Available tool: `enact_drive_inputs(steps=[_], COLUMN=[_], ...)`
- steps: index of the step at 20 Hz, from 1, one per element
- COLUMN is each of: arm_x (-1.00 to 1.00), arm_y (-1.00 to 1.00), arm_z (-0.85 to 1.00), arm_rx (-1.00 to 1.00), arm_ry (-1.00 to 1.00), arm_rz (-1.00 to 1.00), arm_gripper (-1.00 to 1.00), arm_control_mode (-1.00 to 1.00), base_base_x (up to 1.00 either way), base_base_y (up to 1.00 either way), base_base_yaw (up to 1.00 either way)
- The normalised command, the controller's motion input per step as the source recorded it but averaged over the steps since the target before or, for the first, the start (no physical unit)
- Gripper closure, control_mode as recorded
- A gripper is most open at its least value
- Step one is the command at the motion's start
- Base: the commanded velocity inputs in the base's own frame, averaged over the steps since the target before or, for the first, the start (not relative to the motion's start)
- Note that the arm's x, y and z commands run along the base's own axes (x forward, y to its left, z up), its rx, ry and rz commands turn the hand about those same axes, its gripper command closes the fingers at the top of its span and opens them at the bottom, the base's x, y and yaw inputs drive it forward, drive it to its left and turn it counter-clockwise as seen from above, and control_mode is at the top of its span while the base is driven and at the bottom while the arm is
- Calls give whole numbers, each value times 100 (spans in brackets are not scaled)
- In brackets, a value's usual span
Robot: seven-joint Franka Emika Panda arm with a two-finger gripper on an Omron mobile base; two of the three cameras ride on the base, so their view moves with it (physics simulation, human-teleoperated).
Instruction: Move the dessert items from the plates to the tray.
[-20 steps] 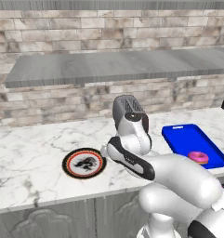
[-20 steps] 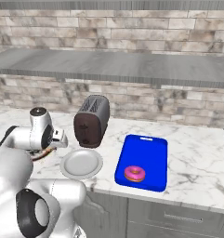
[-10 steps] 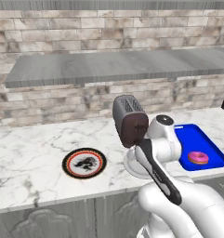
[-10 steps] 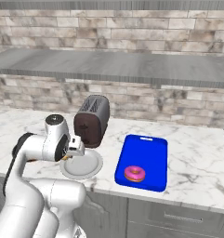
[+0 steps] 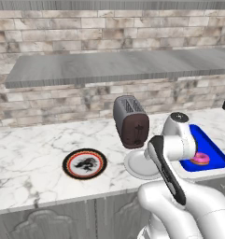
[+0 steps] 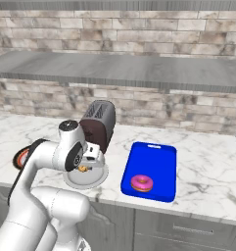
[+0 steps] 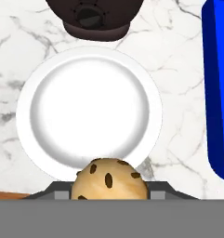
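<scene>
Hand [image 6: 83, 169], clenched on small yellow-brown pastry lump [image 7: 109, 180], has swung from patterned plate to above pale plate [image 7: 88, 111]; blue tray [image 6: 151, 169] next.

Pink doughnut [image 6: 142, 183] on blue tray [image 6: 153, 158]; dark-speckled tan pastry [image 7: 109, 180]; plain white plate [image 7: 88, 111].
</scene>
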Motion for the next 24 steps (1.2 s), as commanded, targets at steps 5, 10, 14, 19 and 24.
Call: enact_drive_inputs(steps=[5,10,14,19,24], arm_x=[10,22,29,33,42], arm_y=[-69,-74,-66,-44,-50], arm_z=[39,28,10,0,0], arm_rx=[-2,0,2,1,0], arm_ry=[10,0,0,1,0], arm_rz=[-14,-1,0,0,0], arm_gripper=[100,100,100,100,100], arm_control_mode=[-100,-100,-100,-100,-100], base_base_x=[0,0,0,0,0], base_base_y=[0,0,0,0,0], base_base_yaw=[0,0,0,0,0])
